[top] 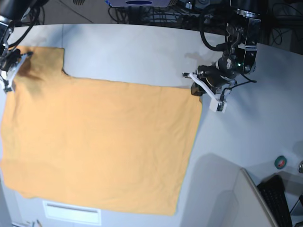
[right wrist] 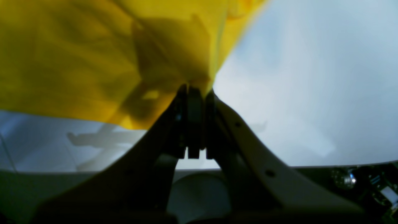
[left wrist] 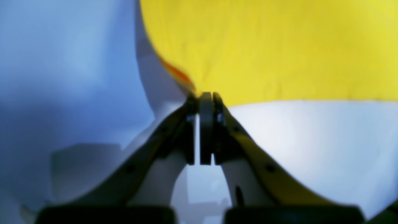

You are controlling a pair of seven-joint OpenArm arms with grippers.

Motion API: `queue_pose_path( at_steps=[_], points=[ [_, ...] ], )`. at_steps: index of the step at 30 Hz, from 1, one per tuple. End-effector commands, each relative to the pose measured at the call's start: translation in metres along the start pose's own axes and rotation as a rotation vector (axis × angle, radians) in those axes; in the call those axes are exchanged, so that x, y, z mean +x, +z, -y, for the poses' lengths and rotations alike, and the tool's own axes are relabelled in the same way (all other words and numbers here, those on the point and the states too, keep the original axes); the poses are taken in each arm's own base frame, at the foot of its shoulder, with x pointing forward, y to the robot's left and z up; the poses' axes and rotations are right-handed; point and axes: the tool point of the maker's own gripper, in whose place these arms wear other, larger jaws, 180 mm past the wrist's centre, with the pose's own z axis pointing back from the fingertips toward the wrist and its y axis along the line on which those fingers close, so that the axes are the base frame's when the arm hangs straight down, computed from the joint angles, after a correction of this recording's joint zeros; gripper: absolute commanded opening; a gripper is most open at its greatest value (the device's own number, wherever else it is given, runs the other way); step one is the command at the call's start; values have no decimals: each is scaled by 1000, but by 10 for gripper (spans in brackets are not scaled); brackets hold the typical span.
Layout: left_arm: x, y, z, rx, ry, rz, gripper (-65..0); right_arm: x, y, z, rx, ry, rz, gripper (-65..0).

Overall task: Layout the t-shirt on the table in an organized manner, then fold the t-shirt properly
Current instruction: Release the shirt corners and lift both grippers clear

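Shirt (top: 99,142): spread plain side up on tabletop (top: 142,52). Left tool (top: 195,85) clenched on hem corner, right tool (top: 13,64) clenched on sleeve. Advice: pull both evenly, keeping cloth taut and low.

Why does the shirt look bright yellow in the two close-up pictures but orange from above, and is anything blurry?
Left wrist view: soft focus throughout, the t-shirt rendered vivid yellow, the table tinted blue. Right wrist view: also blurred, with the right gripper casting a dark shadow on the cloth. Base view: sharpest, colour a truer orange, edges bowed by the wide lens.
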Motion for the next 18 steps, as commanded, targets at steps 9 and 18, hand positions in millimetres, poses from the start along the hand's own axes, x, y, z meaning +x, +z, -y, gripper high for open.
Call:
queue_pose_path(
  at_steps=[9, 18],
  points=[
    [-3, 10, 2, -7, 1, 58, -650, -15, -2, 4, -3, -2, -41, -650],
    [2, 14, -9, 12, -24, 60, -650, -9, 22, 49, -104, -138, 35, -212]
  ],
)
